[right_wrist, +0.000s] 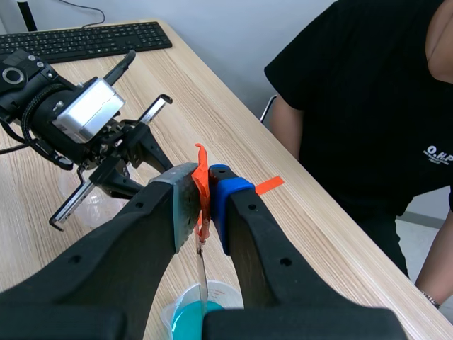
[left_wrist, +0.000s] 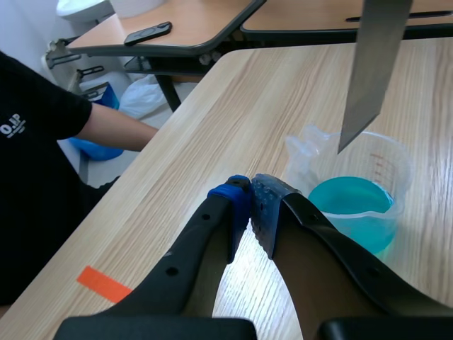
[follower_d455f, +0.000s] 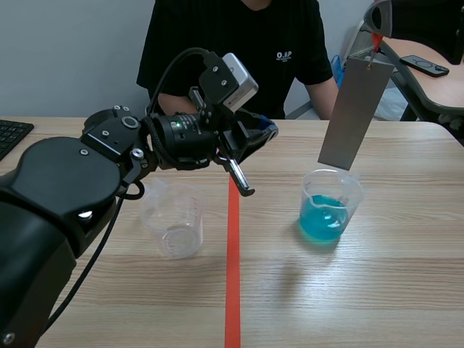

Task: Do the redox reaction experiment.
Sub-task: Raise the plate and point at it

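Starting nearest: tape line (follower_d455f: 232, 290) runs down the middle of the surface (follower_d455f: 399, 290). Empty beaker (follower_d455f: 174, 221) stands upright just left of the line, clear plastic. Blue beaker (follower_d455f: 330, 206) stands upright on the other side, well apart from it, roughly a third full of blue liquid.

Left arm comes in from the left and passes above the empty beaker. Left hand (follower_d455f: 267, 133) hovers off the surface, just past the tape line and behind the two beakers. Its fingers are pressed together, pads touching, nothing between them. Left wrist view: blue beaker sits ahead of the fingertips and off to one side.

Right hand (right_wrist: 205, 183) is raised high over the blue beaker, pinching an orange tab (follower_d455f: 375, 40). Plate (follower_d455f: 355, 112) hangs from that tab: grey metal, slightly tilted. Its lower end is over the blue beaker's mouth, clear of the liquid. Cannot tell whether its corner is below the rim.

Further back, a person (follower_d455f: 232, 43) in a black shirt sits across the surface, one forearm at the far edge. Keyboard (follower_d455f: 11, 134) is at the far left. Remote (follower_d455f: 424, 65) lies on a separate desk beyond.
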### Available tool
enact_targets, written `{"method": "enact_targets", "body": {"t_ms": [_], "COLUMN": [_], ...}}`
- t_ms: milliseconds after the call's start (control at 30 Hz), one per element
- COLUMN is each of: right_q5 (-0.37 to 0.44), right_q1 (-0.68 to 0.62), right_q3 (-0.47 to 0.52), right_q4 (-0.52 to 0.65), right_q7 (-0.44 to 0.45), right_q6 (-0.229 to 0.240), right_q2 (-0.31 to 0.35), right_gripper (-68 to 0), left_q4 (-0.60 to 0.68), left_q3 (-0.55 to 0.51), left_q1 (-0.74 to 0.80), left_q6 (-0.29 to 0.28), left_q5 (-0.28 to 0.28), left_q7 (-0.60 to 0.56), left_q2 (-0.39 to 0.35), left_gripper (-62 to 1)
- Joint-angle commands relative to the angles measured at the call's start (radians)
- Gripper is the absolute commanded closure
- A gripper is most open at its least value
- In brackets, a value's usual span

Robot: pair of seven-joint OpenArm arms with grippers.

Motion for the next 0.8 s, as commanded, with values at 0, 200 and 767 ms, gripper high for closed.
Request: {"method": "enact_targets", "body": {"t_ms": [0, 200, 767], "right_q5": [0.014, 0.014, 0.014], "right_q1": [0.015, 0.015, 0.015], "right_q3": [0.017, 0.017, 0.017], "right_q4": [0.008, 0.008, 0.008], "right_q7": [0.015, 0.015, 0.014], "right_q6": [0.006, 0.006, 0.006], "right_q2": [0.014, 0.014, 0.014], "right_gripper": [-1.5, -1.5, -1.5], "left_q4": [0.013, 0.012, 0.012], "left_q3": [-0.003, 0.008, 0.037], "left_q1": [-0.019, -0.014, -0.014], "left_q6": [-0.002, -0.002, -0.002], "left_q5": [-0.014, -0.014, -0.014], "left_q7": [-0.013, -0.009, 0.016], "left_q2": [0.018, 0.04, 0.062], "left_gripper": [-4.0, -4.0, -4.0]}}
